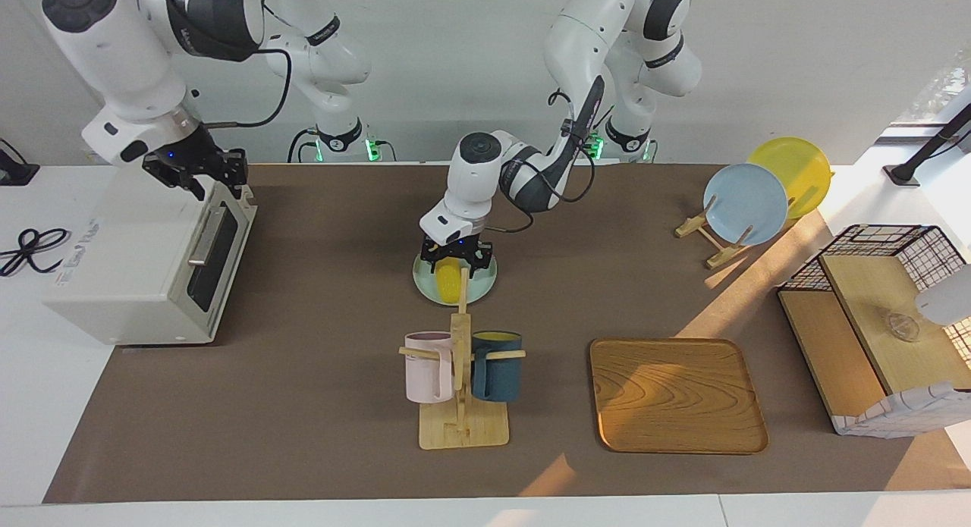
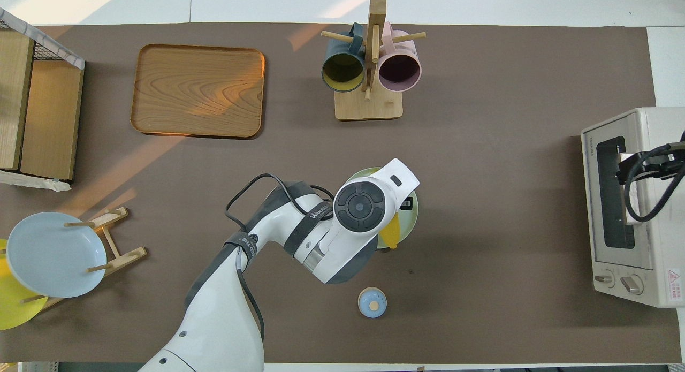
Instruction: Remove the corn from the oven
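Left gripper (image 1: pixel 455 262) straddles my corn (image 1: pixel 450 277) on the plate (image 1: pixel 485 284), jaws wide; right gripper (image 1: pixel 199 177), open, hangs over the oven (image 1: pixel 144 261) at nine o'clock.

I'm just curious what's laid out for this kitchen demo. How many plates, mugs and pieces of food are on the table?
plates: 3 (pale green plate, blue plate, yellow plate)
mugs: 2 (pink mug, dark blue mug)
corn: 1
total: 6
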Controlling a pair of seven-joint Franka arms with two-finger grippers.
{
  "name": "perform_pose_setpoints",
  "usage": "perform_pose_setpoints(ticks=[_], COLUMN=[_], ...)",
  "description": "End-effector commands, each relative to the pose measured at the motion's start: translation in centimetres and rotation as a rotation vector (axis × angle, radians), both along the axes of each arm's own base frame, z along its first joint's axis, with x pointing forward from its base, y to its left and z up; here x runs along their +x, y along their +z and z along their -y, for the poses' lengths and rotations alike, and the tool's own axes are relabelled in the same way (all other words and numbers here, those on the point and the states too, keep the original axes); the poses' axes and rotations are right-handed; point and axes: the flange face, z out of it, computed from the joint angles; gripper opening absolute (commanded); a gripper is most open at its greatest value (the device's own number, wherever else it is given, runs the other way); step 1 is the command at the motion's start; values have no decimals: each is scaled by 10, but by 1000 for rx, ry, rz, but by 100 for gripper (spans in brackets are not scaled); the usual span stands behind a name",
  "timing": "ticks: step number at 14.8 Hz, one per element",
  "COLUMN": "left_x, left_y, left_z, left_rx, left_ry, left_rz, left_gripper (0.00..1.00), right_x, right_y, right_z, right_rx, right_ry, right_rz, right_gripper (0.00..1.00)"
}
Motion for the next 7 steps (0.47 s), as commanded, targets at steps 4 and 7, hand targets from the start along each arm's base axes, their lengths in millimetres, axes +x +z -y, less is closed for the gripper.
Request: perform_pose_setpoints(ticks=[4, 7], left_x=[11, 44], left_y=[10, 56], left_z=[-4, -50], left_rx=[-2, 33], left_ry=[55, 106], left_rz=[-3, -25], left_gripper=[0, 0], right_x=[14, 13], right_y=[8, 5], right_z=[-31, -43], right_rx=[-12, 17], right_ry=[49, 31], right_rz=[-11, -28], right_gripper=[100, 100])
